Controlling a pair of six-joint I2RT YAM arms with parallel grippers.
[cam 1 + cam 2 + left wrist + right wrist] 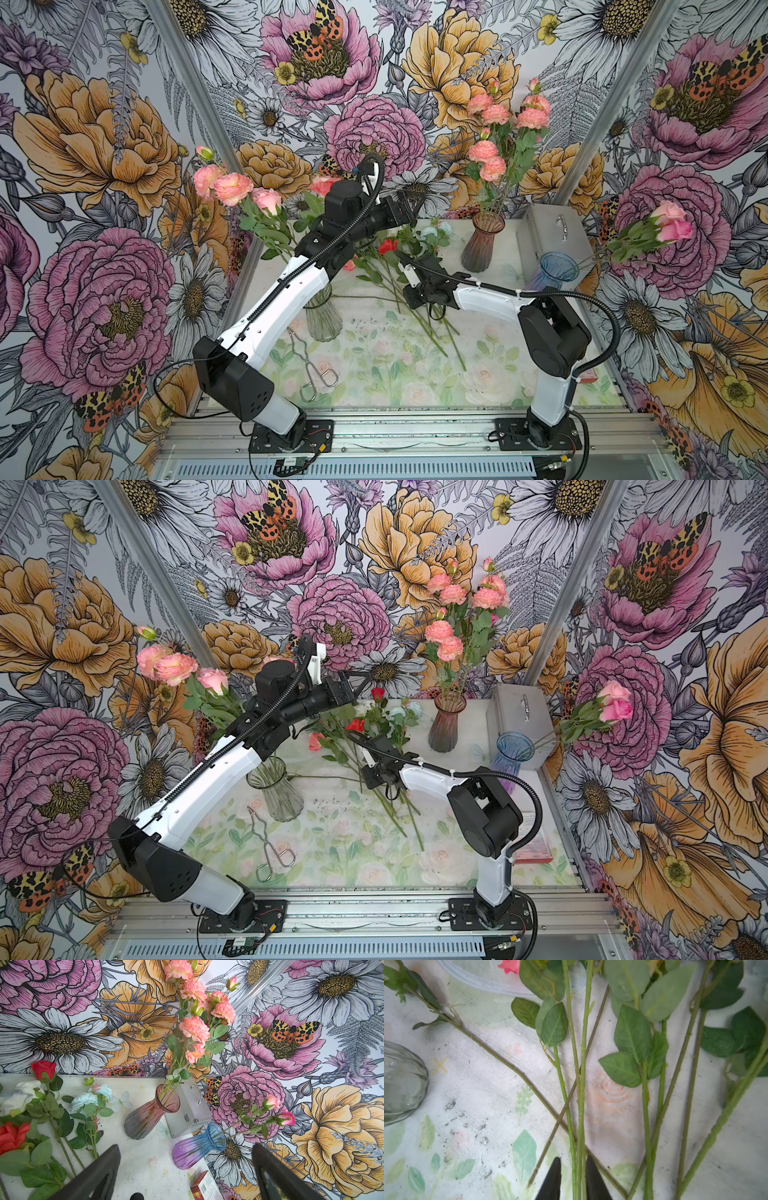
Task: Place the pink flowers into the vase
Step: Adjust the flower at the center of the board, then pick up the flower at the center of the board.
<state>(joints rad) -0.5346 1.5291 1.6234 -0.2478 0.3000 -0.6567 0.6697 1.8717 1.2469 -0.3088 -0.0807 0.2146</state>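
Three vases on the tabletop (395, 374) each hold pink flowers (494, 114). We see a clear vase (323, 318) on the left, partly behind the left arm, its blooms leaning out to the left; a mauve vase (482, 245) at the back, carrying the tall upright spray; and a blue vase (555, 270) on the right, just beside a metal box (540, 239), with two roses reaching out past the right edge. Tongs (312, 370) lie in front of the clear vase. Between the arms lies a loose pile of stems (645, 1105), crossing one another flat on the tabletop, topped by red roses (43, 1068), white heads (25, 1089) and pale blue heads (85, 1099). One pink head (316, 741) lies at the side of this pile toward the clear vase. We find that the left pincer (186, 1148) hangs above the back of the pile, spread wide and empty, facing the mauve and blue vases. The right pincer (573, 1158) is low over the stems, narrow, with its fingers (552, 1178) astride two or three parallel green stems. Whether it clamps them we cannot tell, nor which blooms those stems bear.
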